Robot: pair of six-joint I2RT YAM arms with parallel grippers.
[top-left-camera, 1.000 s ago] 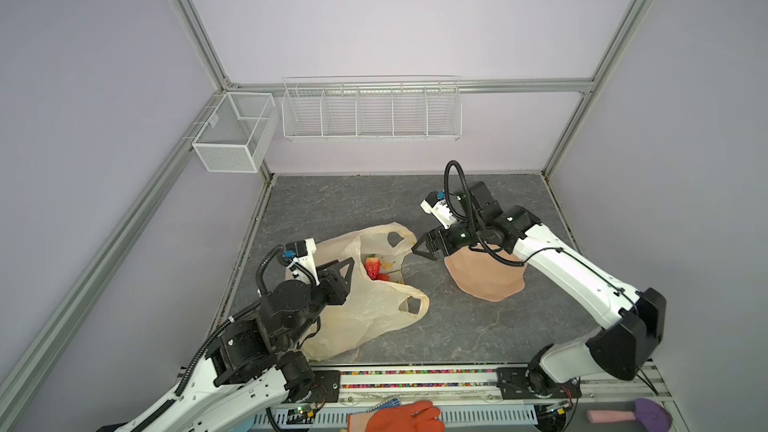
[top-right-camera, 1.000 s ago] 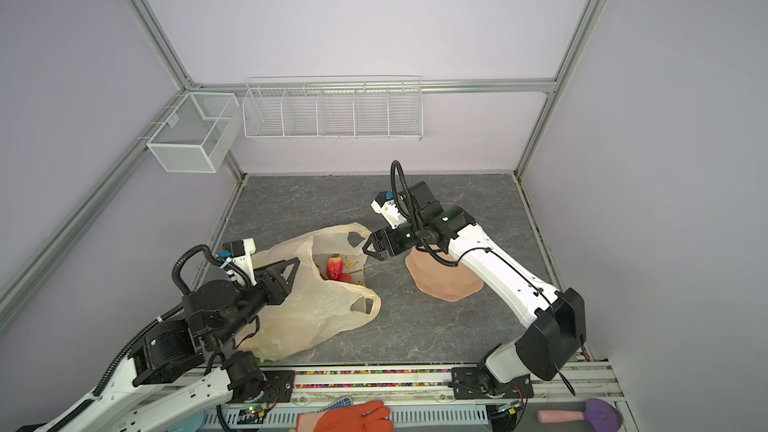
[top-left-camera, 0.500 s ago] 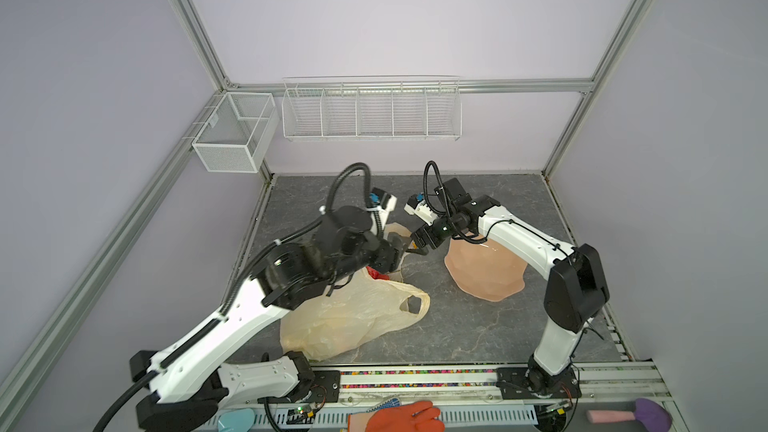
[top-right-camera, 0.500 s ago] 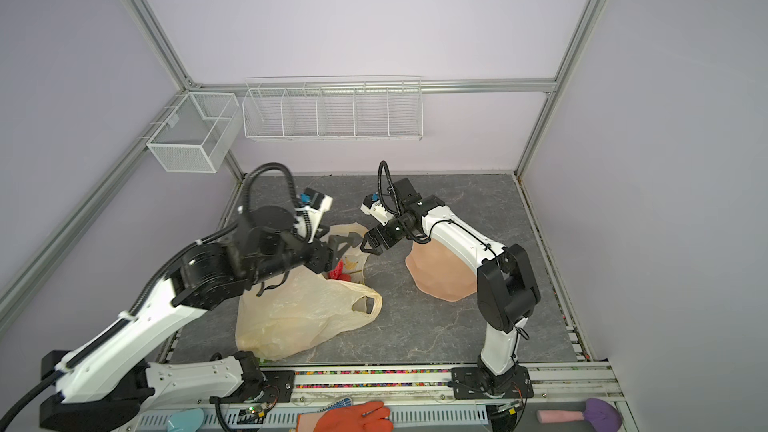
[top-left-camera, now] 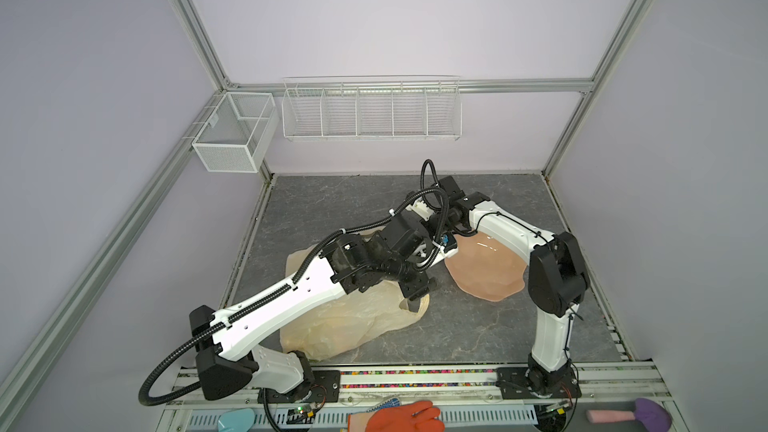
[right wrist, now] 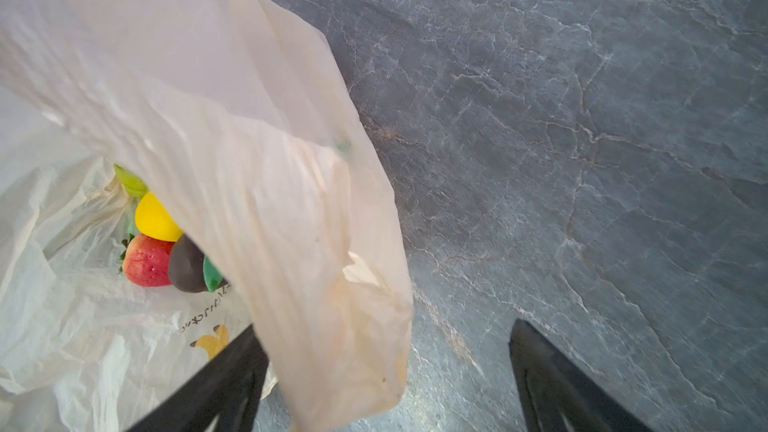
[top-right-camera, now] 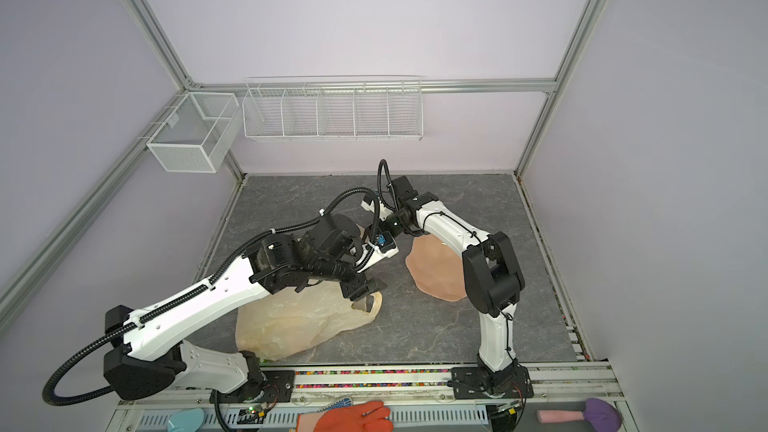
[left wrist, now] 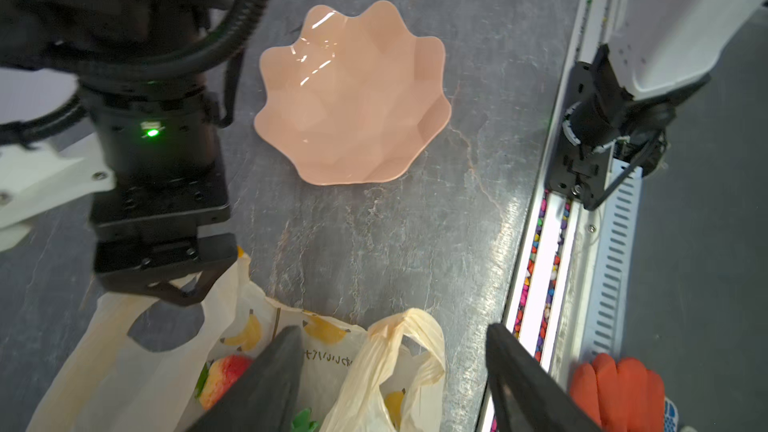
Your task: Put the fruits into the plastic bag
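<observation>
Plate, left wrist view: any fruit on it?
No, the peach plate is bare; the red fruit that shows lies inside the plastic bag.

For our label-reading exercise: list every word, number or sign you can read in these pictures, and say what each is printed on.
On the thin cream-yellow plastic carrier bag: one short row of dark printed characters beside yellow banana drawings. It is creased and partly hidden, so it is not readable.
Nothing else legible in any view.

Crinkly thin plastic bag (right wrist: 249,118), glossy plate (left wrist: 353,97)
</observation>
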